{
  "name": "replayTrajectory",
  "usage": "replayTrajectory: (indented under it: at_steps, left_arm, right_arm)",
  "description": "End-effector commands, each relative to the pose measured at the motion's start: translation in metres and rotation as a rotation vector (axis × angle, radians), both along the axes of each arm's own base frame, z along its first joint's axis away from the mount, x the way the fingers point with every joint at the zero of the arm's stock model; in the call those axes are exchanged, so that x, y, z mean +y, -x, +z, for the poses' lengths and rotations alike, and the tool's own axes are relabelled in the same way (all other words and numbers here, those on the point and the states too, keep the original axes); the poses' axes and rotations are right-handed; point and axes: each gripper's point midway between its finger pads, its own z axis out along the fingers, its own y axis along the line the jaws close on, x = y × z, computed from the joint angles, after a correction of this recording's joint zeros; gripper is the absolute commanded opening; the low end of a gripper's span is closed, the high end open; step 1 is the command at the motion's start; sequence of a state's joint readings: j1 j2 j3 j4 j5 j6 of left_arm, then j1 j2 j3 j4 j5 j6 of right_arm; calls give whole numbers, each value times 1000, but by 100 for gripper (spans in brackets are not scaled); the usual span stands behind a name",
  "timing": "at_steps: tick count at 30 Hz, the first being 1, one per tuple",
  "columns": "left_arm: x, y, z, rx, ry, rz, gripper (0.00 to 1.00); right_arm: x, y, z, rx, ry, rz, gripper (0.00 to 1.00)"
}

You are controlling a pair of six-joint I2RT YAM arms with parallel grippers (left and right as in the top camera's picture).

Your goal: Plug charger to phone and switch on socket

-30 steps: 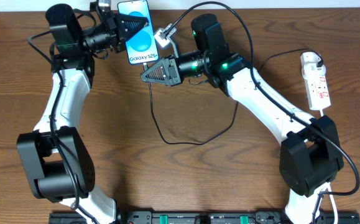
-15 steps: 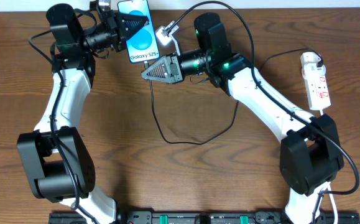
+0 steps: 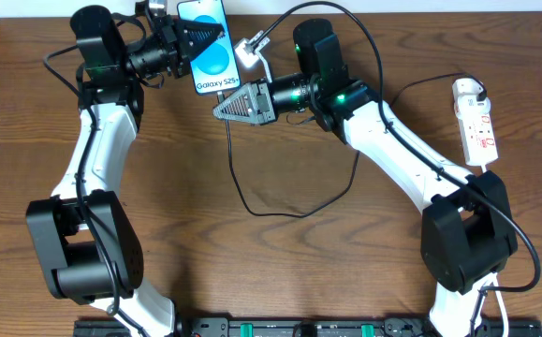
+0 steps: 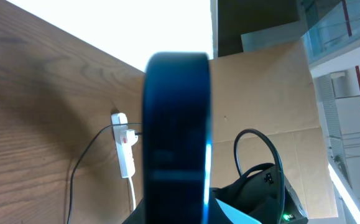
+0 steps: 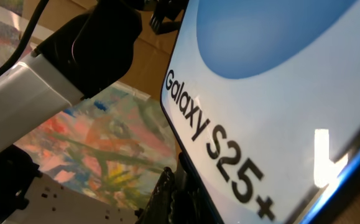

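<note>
My left gripper (image 3: pixel 188 42) is shut on the phone (image 3: pixel 210 51) and holds it above the table's far edge, its lit blue screen facing up. The phone is edge-on in the left wrist view (image 4: pixel 176 137) and fills the right wrist view (image 5: pixel 279 93). My right gripper (image 3: pixel 224 101) is shut on the charger connector and presses against the phone's bottom edge; its dark jaws (image 5: pixel 189 193) touch that edge. I cannot tell if the tip is seated. The black charger cable (image 3: pixel 252 211) loops over the table. The socket (image 3: pixel 477 126) lies at the right edge, and also shows in the left wrist view (image 4: pixel 125 155).
A white plug (image 3: pixel 467 91) with a black cable sits in the socket's far end. The socket's white cord (image 3: pixel 495 300) runs toward the front right. Black arm cables (image 3: pixel 345 19) arch above the right arm. A cardboard panel (image 4: pixel 260 93) stands behind the table.
My right gripper has stayed almost still at the phone's bottom edge. The left arm and phone have stayed still.
</note>
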State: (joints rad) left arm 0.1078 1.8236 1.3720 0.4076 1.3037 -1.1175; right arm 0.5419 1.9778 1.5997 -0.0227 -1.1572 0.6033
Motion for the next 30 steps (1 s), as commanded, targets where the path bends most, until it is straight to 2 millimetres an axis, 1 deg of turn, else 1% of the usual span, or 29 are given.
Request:
replayTrajectory:
  at_steps: [1,4,6,7,10,12,16,19,22,25,26,27,30]
  left_arm:
    - [-19,22,10,-47,0,-132,7]
    - [-19,22,10,-47,0,-132,7]
    - [-19,22,10,-47,0,-129,7]
    - [-18,22,10,-47,0,-128,7]
    - [-18,22,10,-47,0,-128,7]
    - [-18,22,10,-51,-2,-128,7]
    - [-18,22,10,-68,-8,-129,7]
    - [-19,23,10,-110,-23,-139,7]
    - [-19,26,5,-131,-37,-155,7]
    - [-20,29,-12,-112,-65,-161,7]
    - [-19,30,-21,-89,-78,-152,7]
    - [-18,30,-35,-48,-104,-129,7]
    - [-15,30,-60,17,-158,-84,7]
  right_arm:
    - [-12,-27,4,-27,16,-105,6]
    - [-13,-26,0,-14,31,-103,13]
    - [-14,-25,-2,-9,35,-102,17]
    - [-15,-26,-2,-6,37,-103,24]
    - [-17,-28,-2,-6,37,-109,39]
    - [-21,-30,-1,-4,34,-112,46]
    - [-30,-37,-1,-1,29,-123,54]
    - [-38,-45,-1,-1,29,-145,56]
    - [-54,-57,-4,18,41,-182,57]
    - [-71,-67,-13,27,70,-221,57]
    - [-79,-71,-19,37,93,-245,57]
    - [-87,-75,-29,50,131,-273,57]
    - [-101,-79,-52,74,233,-333,57]
